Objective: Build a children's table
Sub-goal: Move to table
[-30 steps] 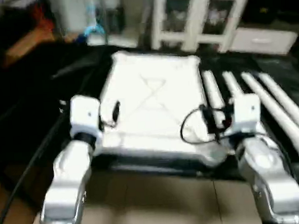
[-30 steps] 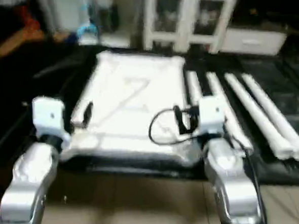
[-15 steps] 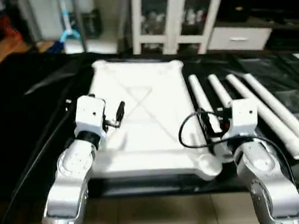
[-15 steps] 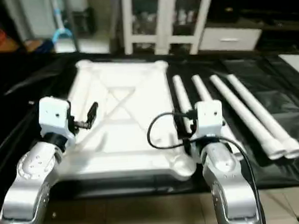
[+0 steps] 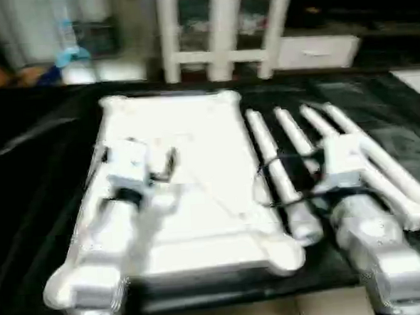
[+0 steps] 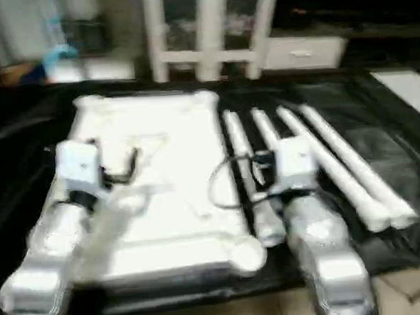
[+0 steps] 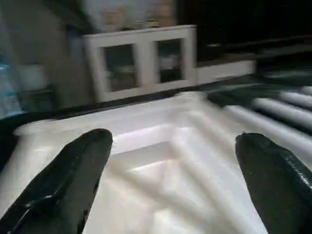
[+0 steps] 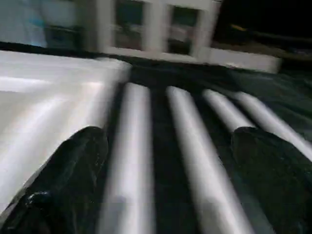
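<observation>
The white tabletop [image 5: 194, 130] lies underside up on the black-covered work surface, its X ribs and rounded corner sockets showing. Four white tube legs [image 5: 276, 169] lie side by side to its right. My left gripper [image 7: 173, 140] hangs open above the tabletop's ribbed underside, with nothing between its black fingers [image 7: 68, 175]. Over the two legs nearest the tabletop my right gripper [image 8: 168, 139] is open too and holds nothing. In the eye views each gripper is partly hidden behind its white wrist block [image 5: 128, 162].
The black cover [image 5: 39, 161] spreads wide around the parts. Behind it stand a white cabinet with glass doors [image 5: 213, 29] and a low white drawer unit [image 5: 317, 51]. A blue object [image 5: 65, 56] sits at the back left. Pale floor shows at the near edge.
The whole picture has shifted and tilted, so the camera moved. Both arms have moved rightward over the parts, left over the tabletop, right over the legs. Nothing was taken hold of.
</observation>
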You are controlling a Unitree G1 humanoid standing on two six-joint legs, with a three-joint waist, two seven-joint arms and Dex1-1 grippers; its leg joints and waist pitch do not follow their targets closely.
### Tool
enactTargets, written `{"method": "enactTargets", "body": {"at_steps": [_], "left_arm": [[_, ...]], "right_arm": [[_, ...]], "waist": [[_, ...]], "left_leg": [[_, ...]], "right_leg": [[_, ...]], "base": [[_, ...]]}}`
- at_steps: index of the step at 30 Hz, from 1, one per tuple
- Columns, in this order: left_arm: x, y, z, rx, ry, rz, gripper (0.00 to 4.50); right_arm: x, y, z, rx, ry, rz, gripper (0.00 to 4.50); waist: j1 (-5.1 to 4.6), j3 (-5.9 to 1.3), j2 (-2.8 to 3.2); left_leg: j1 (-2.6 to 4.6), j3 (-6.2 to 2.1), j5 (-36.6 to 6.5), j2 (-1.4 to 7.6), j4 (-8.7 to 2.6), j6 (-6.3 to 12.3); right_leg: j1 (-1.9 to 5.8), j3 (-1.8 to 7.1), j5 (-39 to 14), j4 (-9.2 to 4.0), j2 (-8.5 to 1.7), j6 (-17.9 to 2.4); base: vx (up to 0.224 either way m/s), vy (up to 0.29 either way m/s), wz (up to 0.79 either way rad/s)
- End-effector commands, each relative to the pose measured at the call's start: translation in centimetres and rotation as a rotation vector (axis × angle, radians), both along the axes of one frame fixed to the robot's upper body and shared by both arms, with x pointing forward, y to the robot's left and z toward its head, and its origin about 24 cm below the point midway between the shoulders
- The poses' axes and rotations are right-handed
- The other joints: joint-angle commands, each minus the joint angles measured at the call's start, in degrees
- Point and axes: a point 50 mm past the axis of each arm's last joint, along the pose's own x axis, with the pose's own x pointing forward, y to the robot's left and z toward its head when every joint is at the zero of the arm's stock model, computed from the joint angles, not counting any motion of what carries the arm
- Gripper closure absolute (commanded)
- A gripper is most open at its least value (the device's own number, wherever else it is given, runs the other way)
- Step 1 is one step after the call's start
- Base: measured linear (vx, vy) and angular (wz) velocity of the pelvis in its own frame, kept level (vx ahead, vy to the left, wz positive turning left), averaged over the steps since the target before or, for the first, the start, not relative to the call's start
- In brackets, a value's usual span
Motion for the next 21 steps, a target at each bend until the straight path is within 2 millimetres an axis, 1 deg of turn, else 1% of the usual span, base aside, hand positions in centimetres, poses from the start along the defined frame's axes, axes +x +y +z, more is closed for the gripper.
{"method": "enactTargets", "body": {"at_steps": [1,2,3,4,5,6,7,8,9,10,11,12,13,14,15,16,17,18,19,20,21], "left_arm": [[0.0,0.9,0.3,0.015,-0.014,0.027,0.00],[0.0,0.9,0.1,0.023,0.000,0.028,0.00],[0.0,1.0,-0.1,0.039,0.017,0.025,0.00],[-0.1,1.0,-0.2,0.053,0.025,0.019,0.00],[-0.1,1.0,-0.3,0.060,0.026,0.014,0.00],[-0.1,1.3,-0.4,0.056,0.037,0.030,0.00],[-0.1,1.4,-0.4,0.054,0.038,0.034,0.00],[0.0,2.1,-0.4,0.037,0.054,0.064,0.00],[0.0,2.4,-0.5,0.014,0.079,0.072,0.00],[0.1,2.7,-0.5,0.012,0.094,0.077,0.00],[0.3,3.0,-0.5,0.033,0.109,0.091,0.00],[0.4,3.3,-0.6,0.050,0.125,0.102,0.00],[0.5,3.6,-0.8,0.075,0.145,0.111,0.00],[0.9,4.0,-0.9,0.087,0.171,0.111,0.00],[1.1,4.1,-1.0,0.089,0.180,0.111,0.00],[1.3,4.1,-1.1,0.071,0.205,0.098,0.00],[1.3,4.0,-1.1,0.069,0.208,0.096,0.00],[1.6,4.1,-1.3,0.080,0.238,0.088,0.00],[1.7,4.1,-1.3,0.089,0.245,0.084,0.00],[1.7,4.1,-1.3,0.092,0.246,0.083,0.00],[2.1,4.4,-1.8,0.129,0.299,0.069,0.00]], "right_arm": [[0.1,0.8,0.4,0.010,-0.012,0.038,0.02],[0.1,0.8,0.4,0.009,-0.011,0.040,0.02],[0.1,0.9,0.4,0.011,-0.009,0.043,0.02],[0.0,0.9,0.4,0.012,-0.008,0.044,0.02],[0.0,0.9,0.4,0.013,-0.007,0.044,0.02],[0.0,0.9,0.5,0.017,-0.008,0.048,0.02],[0.0,0.9,0.5,0.017,-0.008,0.049,0.02],[0.1,0.9,0.6,0.018,-0.008,0.058,0.02],[0.1,0.9,0.7,0.017,-0.008,0.066,0.02],[0.2,0.9,0.8,0.017,-0.008,0.072,0.02],[0.2,1.0,0.8,0.019,-0.007,0.082,0.02],[0.2,1.1,0.8,0.017,-0.006,0.090,0.02],[0.3,1.3,0.9,0.012,-0.004,0.105,0.02],[0.4,1.5,0.9,0.007,-0.004,0.121,0.02],[0.4,1.5,0.9,0.006,-0.004,0.124,0.02],[0.5,1.6,1.0,0.006,-0.004,0.124,0.02],[0.5,1.6,1.0,0.006,-0.004,0.124,0.02],[0.6,1.6,1.0,0.003,-0.005,0.127,0.02],[0.7,1.6,1.1,0.001,-0.005,0.128,0.02],[0.7,1.6,1.1,0.001,-0.005,0.129,0.02],[0.7,1.6,1.1,-0.001,-0.005,0.136,0.02]], "waist": [[1.21,-2.95,-0.70],[0.70,-3.29,0.81],[0.10,-2.96,2.59],[-0.42,-3.23,2.54],[-0.15,-4.13,2.58],[-0.10,-4.11,2.46],[0.36,-3.63,2.09],[0.66,-3.14,1.66],[0.68,-2.93,1.20],[0.72,-2.64,1.52],[0.49,-2.39,1.44],[0.42,-2.35,1.57],[0.27,-2.15,1.11],[0.32,-2.01,1.03],[0.39,-1.98,1.12],[0.24,-1.85,0.74],[0.40,-1.84,0.98],[0.36,-1.79,0.72],[0.52,-1.80,0.83],[0.48,-1.89,0.54],[0.47,-1.96,0.55]], "left_leg": [[-6.75,-2.83,10.85,1.83,-3.66,2.01],[-4.62,-2.19,20.45,2.10,-8.73,2.63],[-3.52,-3.05,21.35,4.27,-9.79,5.66],[-2.78,-3.90,21.07,5.81,-9.74,6.19],[-1.15,-4.35,26.08,6.73,-8.64,7.39],[-1.49,-4.15,27.64,6.44,-8.68,7.57],[-1.80,-3.25,24.74,5.76,-8.97,6.88],[-2.23,-2.52,17.16,5.26,-9.71,5.30],[-2.16,-2.19,12.80,5.23,-10.07,4.40],[-1.84,-2.02,5.80,5.34,-10.77,2.20],[-1.69,-1.94,1.64,5.48,-11.14,0.70],[-1.64,-2.02,0.53,5.57,-11.28,0.07],[-1.55,-1.96,-1.56,5.58,-11.51,-0.80],[-1.41,-1.78,-3.26,5.39,-11.56,-1.48],[-1.34,-1.68,-3.96,5.29,-11.55,-1.77],[-1.52,-1.55,-4.76,5.26,-11.67,-2.17],[-1.31,-1.36,-5.60,5.29,-11.65,-2.72],[-1.32,-1.25,-5.81,5.35,-11.67,-2.85],[-1.20,-0.98,-6.06,5.38,-11.65,-3.18],[-1.41,-0.91,-5.48,5.43,-11.73,-3.17],[-1.49,-0.88,-4.82,5.43,-11.77,-3.08]], "right_leg": [[7.03,5.65,6.73,-5.94,-8.53,-14.14],[4.57,1.37,16.47,-4.31,-3.79,-12.43],[2.53,0.12,16.71,-3.49,-2.33,-8.99],[2.35,0.31,17.16,-2.93,-2.66,-8.05],[1.56,0.93,22.31,-2.68,-4.09,-8.38],[1.81,1.06,24.33,-2.72,-4.34,-8.79],[1.90,1.30,24.45,-3.45,-4.69,-9.64],[2.44,1.47,20.99,-4.17,-5.04,-10.49],[2.55,1.55,18.24,-4.63,-5.15,-10.83],[2.68,1.45,11.95,-5.04,-5.22,-11.10],[2.46,1.55,7.68,-5.41,-5.13,-10.61],[2.40,1.57,6.36,-5.45,-5.14,-10.32],[2.16,1.60,4.03,-5.69,-5.07,-9.58],[1.87,1.71,1.76,-5.95,-5.12,-8.98],[1.77,1.80,0.54,-6.05,-5.21,-8.77],[1.75,1.85,-1.74,-6.30,-5.31,-8.29],[1.41,1.92,-3.85,-6.44,-5.40,-7.84],[1.31,1.95,-4.57,-6.54,-5.45,-7.63],[1.04,1.97,-5.58,-6.66,-5.44,-7.20],[1.19,1.91,-5.31,-6.55,-5.49,-6.89],[1.21,1.87,-4.78,-6.48,-5.48,-6.69]], "base": [[0.101,-0.014,-0.26],[0.085,0.003,-0.11],[0.109,0.031,-0.12],[0.109,0.031,-0.12],[0.092,0.048,-0.06],[0.038,0.054,0.03],[0.038,0.054,0.03],[0.004,0.054,0.04],[0.000,0.000,0.00],[0.000,0.000,0.00],[0.000,0.000,0.00],[0.000,0.000,0.00],[0.000,0.000,0.00],[-0.051,0.009,0.01],[-0.051,0.004,0.01],[-0.051,0.004,0.01],[0.000,0.000,0.00],[0.000,0.000,0.00],[0.000,0.000,0.00],[0.000,0.000,0.00],[0.000,0.000,0.00]]}}
